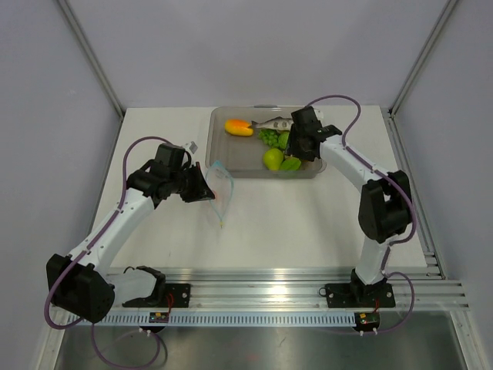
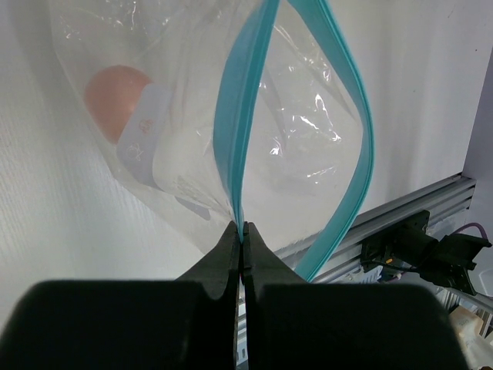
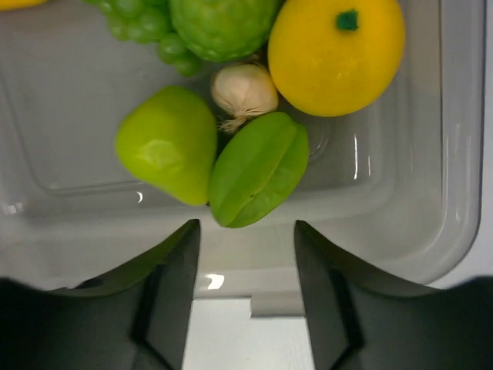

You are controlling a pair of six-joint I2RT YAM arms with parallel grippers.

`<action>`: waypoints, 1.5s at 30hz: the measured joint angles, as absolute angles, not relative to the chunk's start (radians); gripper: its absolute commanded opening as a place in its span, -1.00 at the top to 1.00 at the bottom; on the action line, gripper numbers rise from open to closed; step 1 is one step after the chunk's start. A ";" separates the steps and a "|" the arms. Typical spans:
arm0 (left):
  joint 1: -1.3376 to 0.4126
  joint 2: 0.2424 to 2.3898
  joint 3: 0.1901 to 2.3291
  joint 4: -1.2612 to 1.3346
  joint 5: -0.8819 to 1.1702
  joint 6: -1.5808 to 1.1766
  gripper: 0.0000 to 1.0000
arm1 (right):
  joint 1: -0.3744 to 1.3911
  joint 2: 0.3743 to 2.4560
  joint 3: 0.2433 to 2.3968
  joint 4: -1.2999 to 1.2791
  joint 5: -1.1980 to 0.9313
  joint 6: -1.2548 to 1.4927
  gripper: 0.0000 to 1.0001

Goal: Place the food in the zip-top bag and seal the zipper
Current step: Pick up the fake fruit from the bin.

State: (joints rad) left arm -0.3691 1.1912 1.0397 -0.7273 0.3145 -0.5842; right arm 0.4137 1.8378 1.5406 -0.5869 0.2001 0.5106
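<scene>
teal zipper, pinkish egg, green pear, yellow fruit, clear grey tray

Right wrist: grapes and green fruit cut off at top edge. Left wrist: bag cropped at top, egg blurred behind plastic, partly under label

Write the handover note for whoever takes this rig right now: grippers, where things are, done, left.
Left gripper: shut on the light blue zipper strip of the clear floppy zip-top bag, mouth held open.
Right gripper: open, empty, over the clear grey rectangular tray, above the green ridged fruit.
Done: one pinkish egg in the bag.
Left: bag that fruit, the green pear-like fruit, garlic bulb, round yellow fruit, green grapes, bumpy green fruit, orange-yellow mango and grey fish, all in the tray; then seal the zipper.
</scene>
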 measured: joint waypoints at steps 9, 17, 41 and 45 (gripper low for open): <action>-0.369 1.191 1.039 -0.725 0.315 -0.584 1.00 | 0.366 2.037 1.585 -0.628 0.137 0.519 -0.61; -0.369 1.191 1.037 -0.723 0.315 -0.583 1.00 | 0.347 2.069 1.589 -0.594 0.047 0.566 -0.23; -0.376 1.208 1.028 -0.706 0.319 -0.582 1.00 | 0.347 1.805 1.569 -0.591 0.014 0.490 0.54; -0.380 1.221 1.036 -0.707 0.320 -0.582 1.00 | 0.355 1.686 1.552 -0.587 -0.010 0.448 0.53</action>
